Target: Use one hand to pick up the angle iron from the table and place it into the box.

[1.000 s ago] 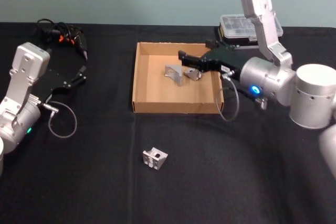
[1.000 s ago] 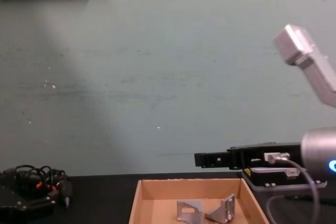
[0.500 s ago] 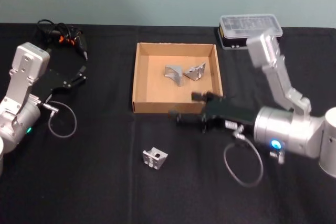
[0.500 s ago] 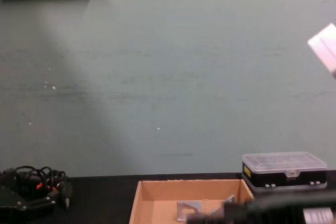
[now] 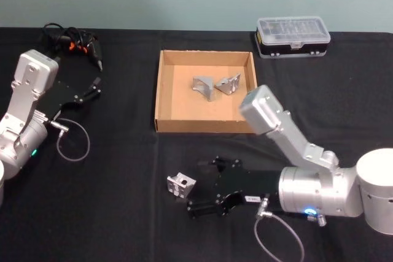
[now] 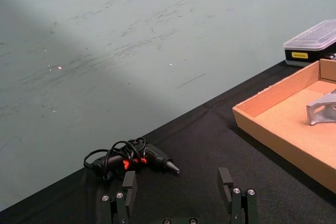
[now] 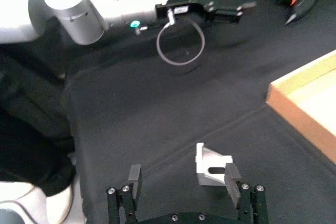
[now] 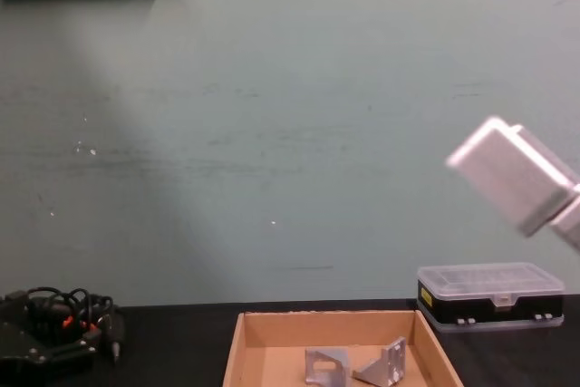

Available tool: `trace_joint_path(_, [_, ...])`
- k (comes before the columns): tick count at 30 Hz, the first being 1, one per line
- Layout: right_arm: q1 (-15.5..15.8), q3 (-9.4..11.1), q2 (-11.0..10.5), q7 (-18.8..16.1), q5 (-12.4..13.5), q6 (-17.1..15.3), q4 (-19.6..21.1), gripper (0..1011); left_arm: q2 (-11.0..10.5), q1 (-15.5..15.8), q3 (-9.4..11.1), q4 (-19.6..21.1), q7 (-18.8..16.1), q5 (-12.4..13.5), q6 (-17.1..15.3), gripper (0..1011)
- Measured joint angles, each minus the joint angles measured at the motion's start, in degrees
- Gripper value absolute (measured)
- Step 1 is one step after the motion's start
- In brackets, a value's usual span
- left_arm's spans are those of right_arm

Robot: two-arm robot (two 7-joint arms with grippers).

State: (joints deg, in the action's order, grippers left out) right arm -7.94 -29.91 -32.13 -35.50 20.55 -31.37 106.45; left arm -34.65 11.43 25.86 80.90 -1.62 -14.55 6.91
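Where table stretches in front of box, right gripper sits low, fingers spread wide, holding nothing; angle iron on table beside one fingertip, contact unclear. Left gripper idle far left, fingers apart.

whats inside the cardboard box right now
Two silver angle irons sit side by side near the far wall of the box; elsewhere bare cardboard. The right arm's link covers the near right corner, so that spot is hidden. The right gripper is outside, over the table.

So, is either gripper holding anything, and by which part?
Nothing. The right gripper is open, near the angle iron on the table; the left gripper is open too.
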Motion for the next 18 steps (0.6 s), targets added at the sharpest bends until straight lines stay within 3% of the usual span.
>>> trace_joint_path(7, [-2.1,-3.7,1.1,3.5,-1.7,-6.1,1.0,1000,0.0,0.0,0.0,0.0,0.0,0.0,0.0,1011])
trace_joint_path(18, [-4.2,-7.4,3.8,8.6,-5.0,-8.9,0.0,1002,0.0,0.0,0.0,0.0,0.0,0.0,0.0,1011])
